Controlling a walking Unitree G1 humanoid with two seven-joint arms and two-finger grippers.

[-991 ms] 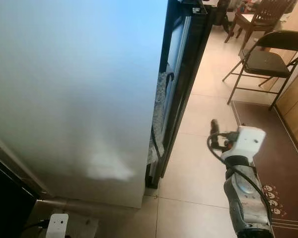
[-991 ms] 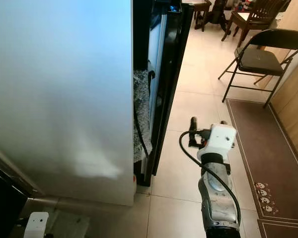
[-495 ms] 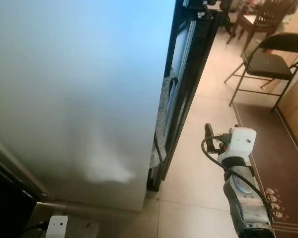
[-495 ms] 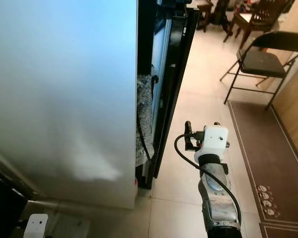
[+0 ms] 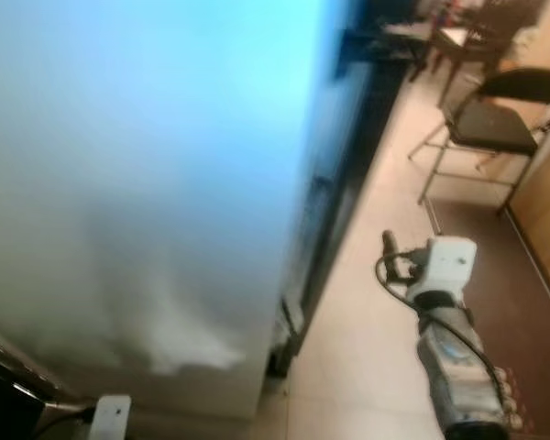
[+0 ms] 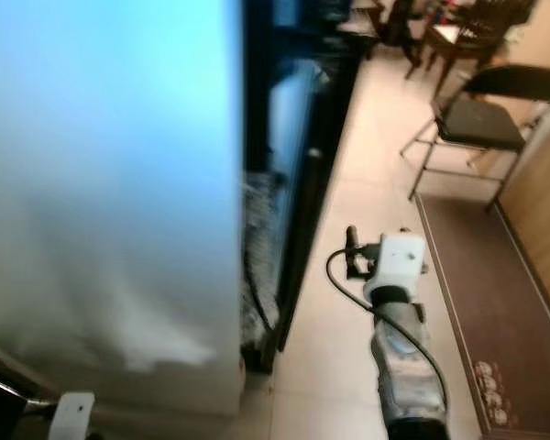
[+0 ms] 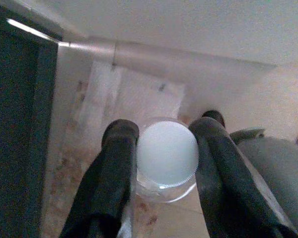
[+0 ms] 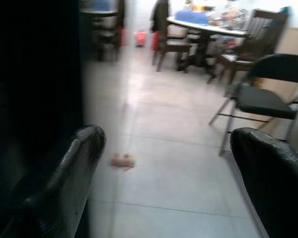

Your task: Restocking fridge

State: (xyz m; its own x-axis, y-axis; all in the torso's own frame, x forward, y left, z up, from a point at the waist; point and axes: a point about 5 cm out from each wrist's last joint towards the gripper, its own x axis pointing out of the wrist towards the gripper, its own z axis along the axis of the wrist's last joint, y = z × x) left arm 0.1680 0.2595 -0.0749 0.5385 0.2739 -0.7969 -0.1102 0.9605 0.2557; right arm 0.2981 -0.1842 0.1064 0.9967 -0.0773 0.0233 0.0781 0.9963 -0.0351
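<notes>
Nearest to me, my left gripper (image 7: 161, 163) is clamped on a clear bottle with a white ribbed cap (image 7: 167, 152), one black finger on each side of it; below it I see tile floor and a pale wall base. My right gripper (image 8: 169, 168) is held out high over the tiles on the right, its two fingers (image 8: 84, 148) wide apart with nothing between them. The head pictures are blurred. On the left the big pale fridge side (image 5: 137, 183) fills my view and blocks everything behind it. Just beside it, between it and my right arm, stands a dark door edge (image 6: 302, 174). Right of the arm lies a brown rug (image 6: 481, 302). Farther away stands a black folding chair (image 5: 495, 119), and far beyond it a dining table with wooden chairs (image 8: 208, 29).
</notes>
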